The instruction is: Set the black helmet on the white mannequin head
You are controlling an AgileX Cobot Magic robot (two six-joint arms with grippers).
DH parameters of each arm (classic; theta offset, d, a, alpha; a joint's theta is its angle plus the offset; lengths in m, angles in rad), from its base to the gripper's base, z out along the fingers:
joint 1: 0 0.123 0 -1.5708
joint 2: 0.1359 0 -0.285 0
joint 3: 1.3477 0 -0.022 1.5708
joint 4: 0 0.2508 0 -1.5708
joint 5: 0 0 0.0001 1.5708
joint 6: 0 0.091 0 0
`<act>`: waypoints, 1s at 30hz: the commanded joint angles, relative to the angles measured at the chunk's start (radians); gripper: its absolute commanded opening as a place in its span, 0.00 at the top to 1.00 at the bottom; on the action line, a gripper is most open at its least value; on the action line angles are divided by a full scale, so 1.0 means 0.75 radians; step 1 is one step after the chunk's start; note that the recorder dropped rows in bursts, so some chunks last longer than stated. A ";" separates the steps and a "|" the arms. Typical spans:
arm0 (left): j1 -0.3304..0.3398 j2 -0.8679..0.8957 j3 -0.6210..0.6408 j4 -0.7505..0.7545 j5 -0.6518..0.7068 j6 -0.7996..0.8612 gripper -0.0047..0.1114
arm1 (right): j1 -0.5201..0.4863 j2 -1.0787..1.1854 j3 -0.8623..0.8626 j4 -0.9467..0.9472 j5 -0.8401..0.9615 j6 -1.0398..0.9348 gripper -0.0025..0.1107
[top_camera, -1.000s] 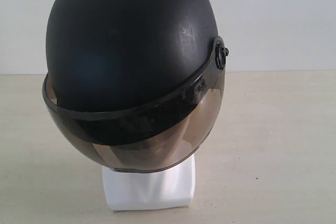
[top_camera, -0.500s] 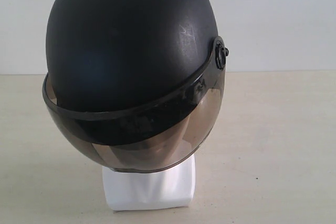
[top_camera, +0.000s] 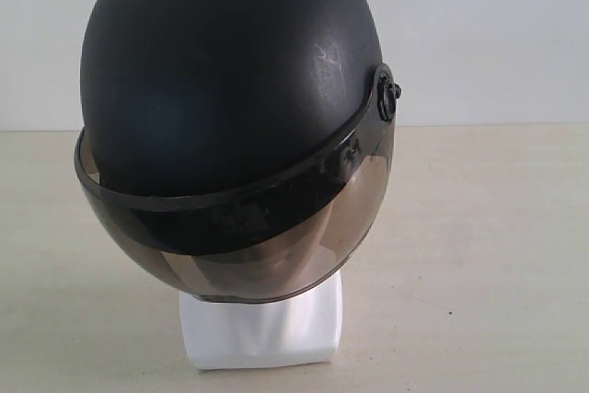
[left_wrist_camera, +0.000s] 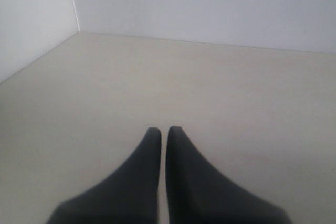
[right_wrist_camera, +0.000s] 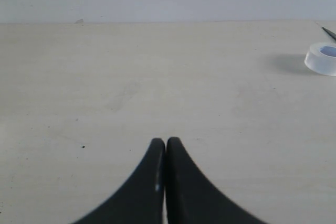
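Note:
The black helmet point(top_camera: 230, 71) sits on the white mannequin head, its smoky brown visor point(top_camera: 258, 246) covering the face. Only the head's white neck and base point(top_camera: 262, 329) show below the visor. Neither gripper appears in the exterior view. In the left wrist view my left gripper point(left_wrist_camera: 164, 129) is shut, empty, over bare table. In the right wrist view my right gripper point(right_wrist_camera: 166, 141) is shut with its fingertips touching and holds nothing. Neither wrist view shows the helmet or the head.
A roll of clear tape point(right_wrist_camera: 323, 57) lies on the beige table point(top_camera: 479, 255) in the right wrist view. White walls point(left_wrist_camera: 199, 3) bound the table, meeting at a corner in the left wrist view.

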 commanded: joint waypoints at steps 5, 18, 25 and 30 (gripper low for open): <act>-0.249 -0.005 0.005 -0.075 -0.010 0.007 0.92 | -0.002 -0.007 -0.001 0.005 -0.005 -0.002 0.98; -0.294 -0.005 0.005 -0.058 -0.010 0.007 0.92 | -0.002 -0.007 -0.001 0.005 -0.005 -0.002 0.98; -0.294 -0.005 0.005 -0.058 -0.010 0.007 0.92 | -0.002 -0.007 -0.001 0.005 -0.005 -0.002 0.98; -0.294 -0.005 0.005 -0.058 -0.010 0.007 0.92 | -0.002 -0.007 -0.001 0.005 -0.005 -0.002 0.98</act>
